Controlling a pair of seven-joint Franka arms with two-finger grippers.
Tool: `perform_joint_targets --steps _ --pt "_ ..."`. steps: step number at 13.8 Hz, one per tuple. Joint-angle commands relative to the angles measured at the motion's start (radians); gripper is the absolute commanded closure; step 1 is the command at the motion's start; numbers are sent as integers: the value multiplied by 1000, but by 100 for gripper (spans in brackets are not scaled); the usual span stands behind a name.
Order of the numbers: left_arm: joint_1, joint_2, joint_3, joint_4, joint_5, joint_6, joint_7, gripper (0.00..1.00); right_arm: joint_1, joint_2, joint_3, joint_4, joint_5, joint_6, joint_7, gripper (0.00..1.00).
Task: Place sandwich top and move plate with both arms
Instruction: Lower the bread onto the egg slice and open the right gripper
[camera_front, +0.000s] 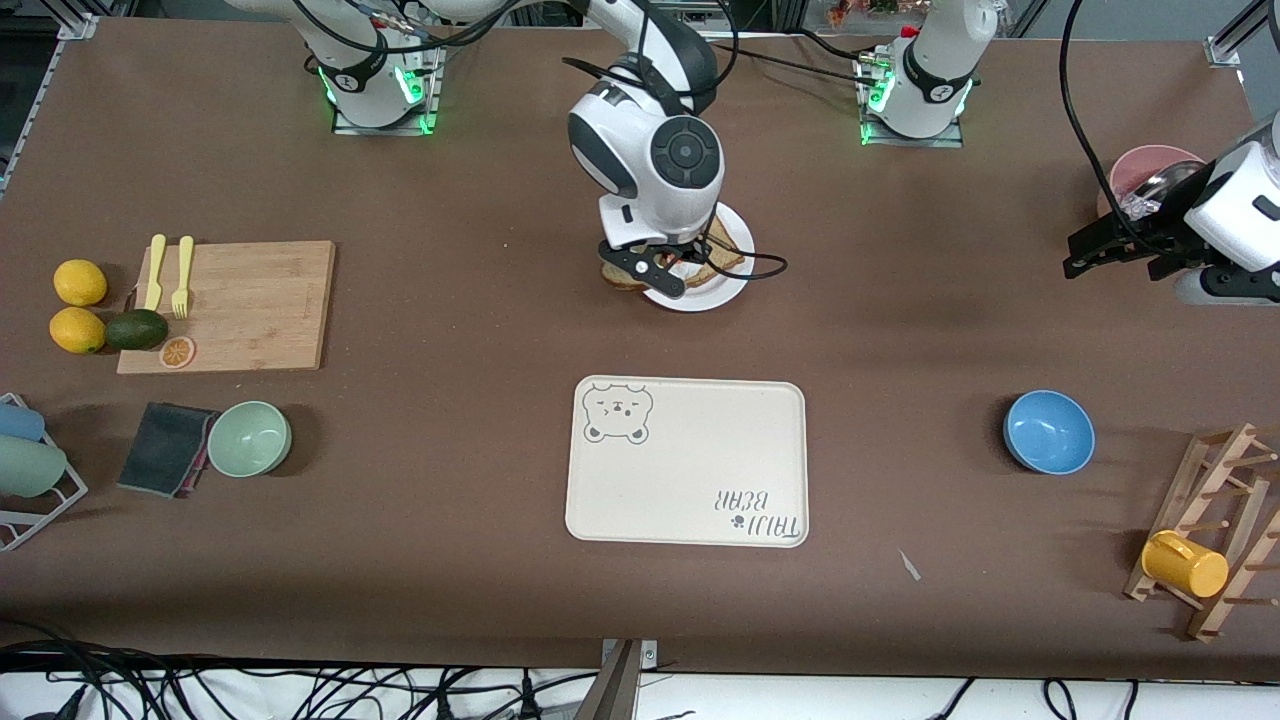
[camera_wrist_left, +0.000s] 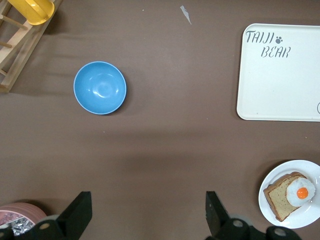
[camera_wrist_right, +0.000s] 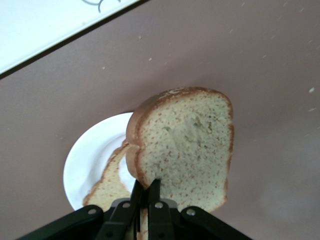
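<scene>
Toward the right arm's end of the table: wooden cutting board (camera_front: 228, 305) with two yellow utensils, lemons and an avocado beside it; pale green bowl (camera_front: 249, 438) nearer the front camera. None of it is in play.

Mid-table: right gripper (camera_front: 650, 268) is over the edge of the round white plate (camera_front: 722, 290), jaws pinched narrow on the crust edge of the sandwich top (camera_wrist_right: 185, 147), a light speckled wholemeal slice with brown crust. The slice hangs above the plate, offset toward the plate rim rather than centred. On the plate lies the darker tan bread slice (camera_wrist_left: 282, 196) with a white fried egg (camera_wrist_left: 301, 192), orange yolk up. The cream rectangular bear tray (camera_front: 686, 462) lies nearer the front camera than the plate.

Left arm's end: left gripper (camera_front: 1118, 250) waits in the air near a pink bowl (camera_front: 1150, 170), jaws wide, holding nothing. Blue bowl (camera_front: 1049, 431) sits nearer the camera.

Step in hand: placing the top slice, not yet down. Next move likely needs the slice centred over the egg, lowered flat, then released. After that both arms must take the plate rim.
</scene>
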Motion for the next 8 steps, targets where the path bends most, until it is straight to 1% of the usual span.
perform_joint_targets --steps 1,4,8 --pt "12 5 -3 13 -30 -12 29 0 51 76 -22 77 16 16 59 100" --pt "14 5 -3 12 -30 -12 29 0 82 81 -29 74 20 18 105 100" --pt "14 5 -3 13 -30 -12 29 0 104 97 -29 59 20 20 114 100"
